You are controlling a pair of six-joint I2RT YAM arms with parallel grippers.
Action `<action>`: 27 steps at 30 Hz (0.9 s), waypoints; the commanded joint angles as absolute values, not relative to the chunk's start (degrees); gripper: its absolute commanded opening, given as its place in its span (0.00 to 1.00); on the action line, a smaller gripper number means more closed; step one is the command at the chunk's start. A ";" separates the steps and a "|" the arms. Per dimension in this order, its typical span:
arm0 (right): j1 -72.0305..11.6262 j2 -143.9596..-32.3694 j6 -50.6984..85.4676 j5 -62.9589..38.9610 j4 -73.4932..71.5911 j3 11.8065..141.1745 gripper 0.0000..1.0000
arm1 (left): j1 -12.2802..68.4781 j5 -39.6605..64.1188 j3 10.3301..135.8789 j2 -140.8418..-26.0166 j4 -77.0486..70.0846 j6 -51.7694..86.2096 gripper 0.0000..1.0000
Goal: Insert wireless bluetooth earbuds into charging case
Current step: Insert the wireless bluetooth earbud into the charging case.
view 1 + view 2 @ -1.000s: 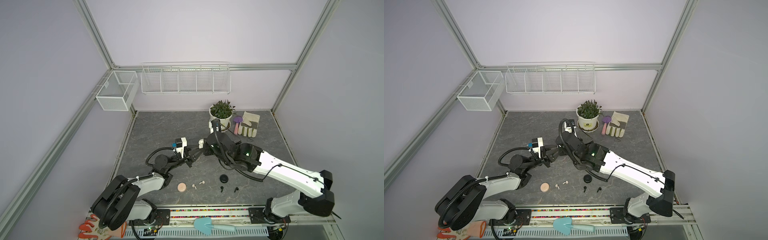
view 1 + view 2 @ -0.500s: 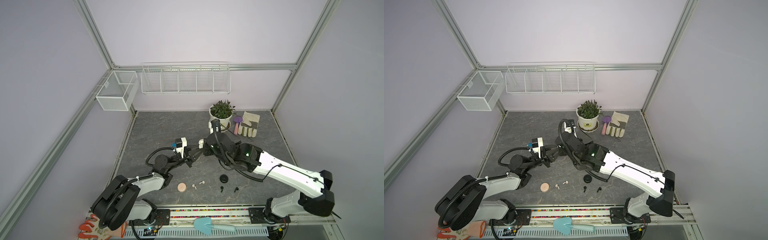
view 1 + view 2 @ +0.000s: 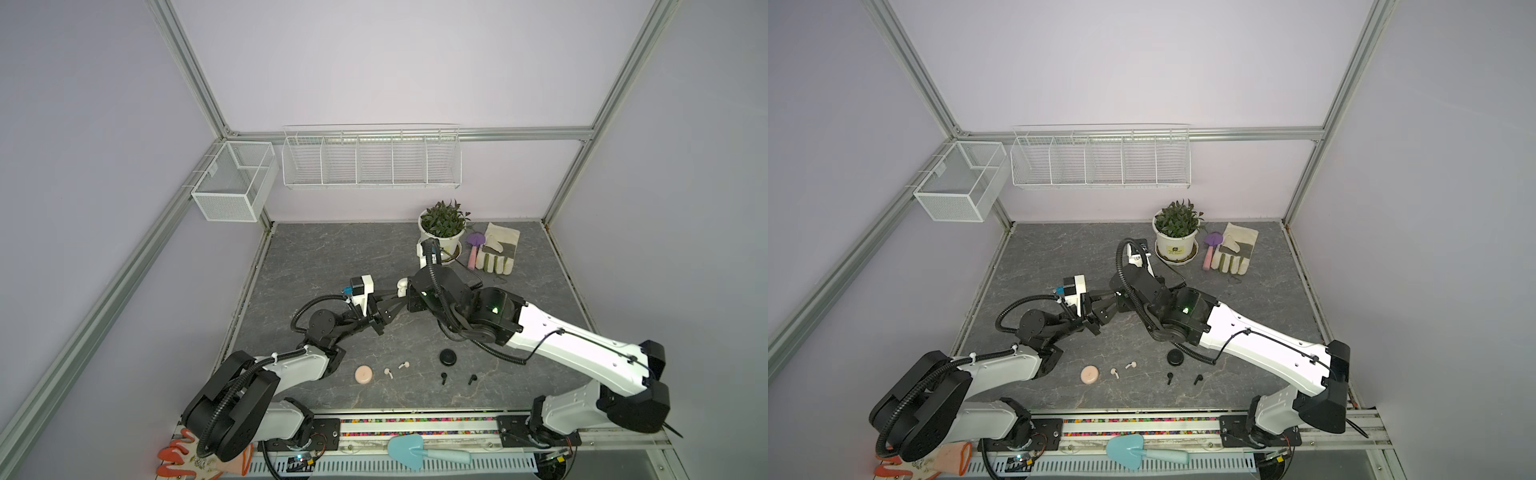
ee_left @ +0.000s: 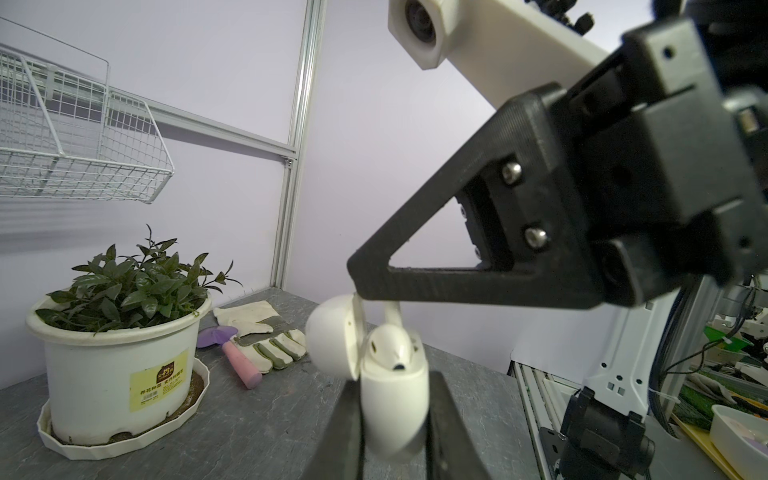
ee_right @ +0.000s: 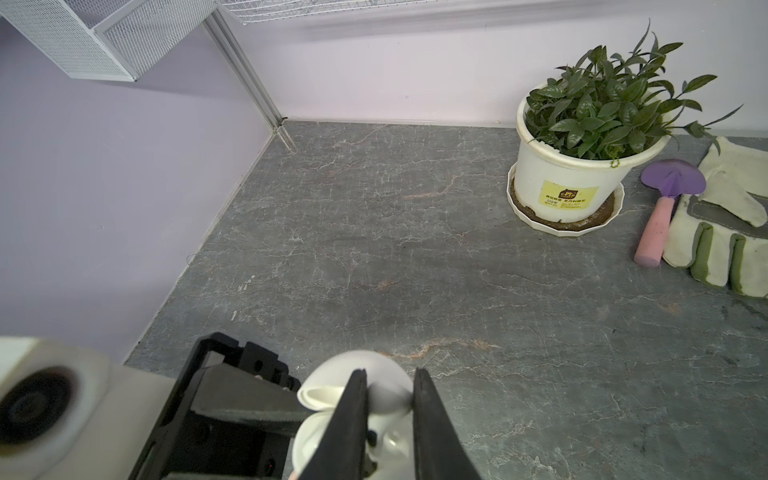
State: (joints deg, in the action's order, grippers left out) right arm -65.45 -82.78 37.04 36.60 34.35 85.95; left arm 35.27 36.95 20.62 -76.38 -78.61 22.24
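- While the left gripper [image 4: 392,409] is clamped on the lower shell of the white charging case [image 4: 395,376], it holds the case upright in the air with the lid [image 4: 328,336] swung open. The right gripper [image 5: 390,372] hangs over the mouth with its jaws nearly together, apparently pinching the stem of a white earbud [image 4: 390,345] whose bulb sits at the opening.
- Handling, as judged: the earbud is very light, hard and glossy, and likely to squirt from flat pads. The stem is the only straight part to take hold of (the bulb would roll).
- The case has the same slick shell. The hinge and thin lid look like the weak points, so the push should go straight down into the well, not against the lid.
- I cannot tell whether the second white earbud is already seated.
- Room close in is tight: the two grippers nearly touch and the lid stands just beside the right fingers. Free space is upward only.
- On the table [image 3: 332,257] toward the front edge lie a pink puck [image 3: 364,374] with two pale pink earbuds [image 3: 387,372] just beside it, and a black puck [image 3: 448,357] with two black earbuds [image 3: 444,377] near it. All are well apart from the held case.
- At the back right stand a plant pot [image 3: 441,239], a purple trowel [image 3: 473,243] and a glove [image 3: 498,249]. The slab toward the back left is open for setting things down.
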 commanded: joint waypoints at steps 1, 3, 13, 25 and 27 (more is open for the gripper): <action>-66.02 -81.61 36.60 37.46 32.86 87.25 0.21 | 35.42 37.71 19.97 -75.24 -81.12 21.80 0.00; -66.20 -81.80 36.64 37.03 32.52 87.33 0.21 | 35.42 37.78 20.03 -75.27 -81.12 21.80 0.00; -66.51 -82.34 38.41 37.09 33.83 85.85 0.21 | 35.42 37.51 19.58 -74.45 -81.12 21.45 0.00; -66.49 -81.66 40.00 36.31 35.86 85.00 0.21 | 35.42 37.18 19.10 -74.10 -81.12 20.73 0.00; -66.47 -81.59 40.38 35.92 35.94 84.82 0.21 | 35.42 37.09 19.12 -74.09 -81.12 20.61 0.00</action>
State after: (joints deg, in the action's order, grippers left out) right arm -66.17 -82.78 38.63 36.32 34.89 85.91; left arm 35.27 36.93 19.55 -75.00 -78.59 21.80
